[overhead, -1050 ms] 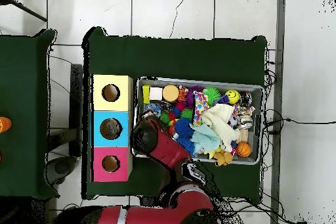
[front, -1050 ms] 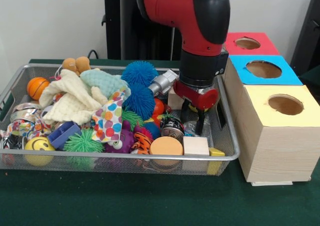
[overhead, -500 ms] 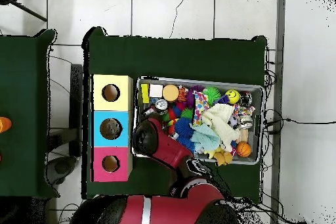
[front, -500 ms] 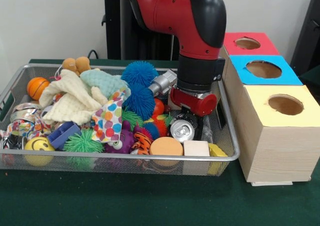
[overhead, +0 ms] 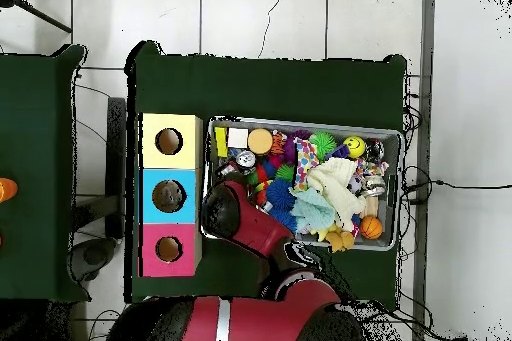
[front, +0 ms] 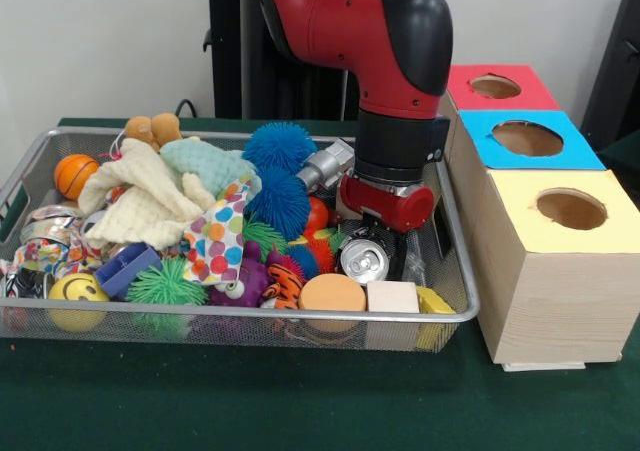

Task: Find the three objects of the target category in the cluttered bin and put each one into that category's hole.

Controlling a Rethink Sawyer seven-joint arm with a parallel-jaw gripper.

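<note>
near edge: wood block (front: 392, 295), orange disc (front: 333, 292) and yellow smiley ball (front: 78, 290) sit against the front wall of the bin (front: 240, 313).

step: I'd say I'm mid-search, down in the bin's right end. Soda can (front: 364, 260) lies just below the end effector (front: 388, 233).

end effector: buried behind the wrist, can't tell if it's wide or pinched.

next move: probably needs a clean lift, then over to the boxes (front: 545, 226) beside the bin.

surface: green cloth (front: 250, 396).

room: pale wall, tiled floor (overhead: 260, 19).
</note>
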